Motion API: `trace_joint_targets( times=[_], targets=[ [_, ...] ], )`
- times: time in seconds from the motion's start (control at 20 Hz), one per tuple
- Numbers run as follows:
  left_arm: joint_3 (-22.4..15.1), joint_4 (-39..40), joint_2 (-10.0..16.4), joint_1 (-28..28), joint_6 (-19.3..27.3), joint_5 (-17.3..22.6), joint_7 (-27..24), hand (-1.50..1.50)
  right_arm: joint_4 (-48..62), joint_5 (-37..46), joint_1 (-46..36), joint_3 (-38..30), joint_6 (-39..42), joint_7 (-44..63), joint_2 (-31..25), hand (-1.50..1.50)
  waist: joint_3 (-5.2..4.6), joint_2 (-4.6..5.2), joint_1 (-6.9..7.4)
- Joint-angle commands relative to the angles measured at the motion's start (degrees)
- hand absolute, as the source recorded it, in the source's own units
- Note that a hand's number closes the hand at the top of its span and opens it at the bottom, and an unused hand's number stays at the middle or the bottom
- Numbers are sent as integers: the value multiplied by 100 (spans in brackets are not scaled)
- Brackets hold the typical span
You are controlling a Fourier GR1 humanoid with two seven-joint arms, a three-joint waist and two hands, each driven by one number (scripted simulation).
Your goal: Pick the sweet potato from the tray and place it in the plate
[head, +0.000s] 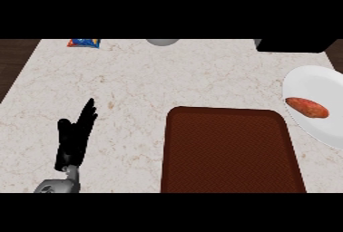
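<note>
Potato point(307, 107) lies on the plate point(315, 79) at the right edge of the desk point(167, 72), so placing looks done; you need only keep clear of the plate and not nudge it. Your left hand point(75, 136) rests open, fingers point(85, 113) straight, holding nothing, left of the tray point(231, 152). Count one potato, one plate, one tray, one hand showing.

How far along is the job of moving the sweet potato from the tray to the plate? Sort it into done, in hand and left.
Done: the sweet potato lies on the white plate, off the brown tray. In hand: nothing; the left hand rests open at the view's left, and the right hand is out of view. Left: nothing apparent.
</note>
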Motion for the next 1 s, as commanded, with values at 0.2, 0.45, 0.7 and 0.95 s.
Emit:
trace_joint_targets(
  times=[0.2, 0.45, 0.7, 0.95],
  targets=[
    [-191, -54, -152, 274, 11, -89, -206, 0, 89, -401, 532, -279, 958, -580, -118, -150, 12, 24, 53],
    [38, -98, -17, -34, 29, 3, 110, 0, -123, -403, 723, -174, 919, -897, 108, -150, 12, 15, 46],
    [-26, 13, -35, -121, 1, -60, 65, 0, -234, -496, 613, -164, 697, -787, 199, -150, 7, 12, 50],
    [-139, 26, -144, -2, -6, -95, 9, 0, -217, -444, 813, -50, 540, -655, 35, -150, 2, 5, 34]
  ],
)
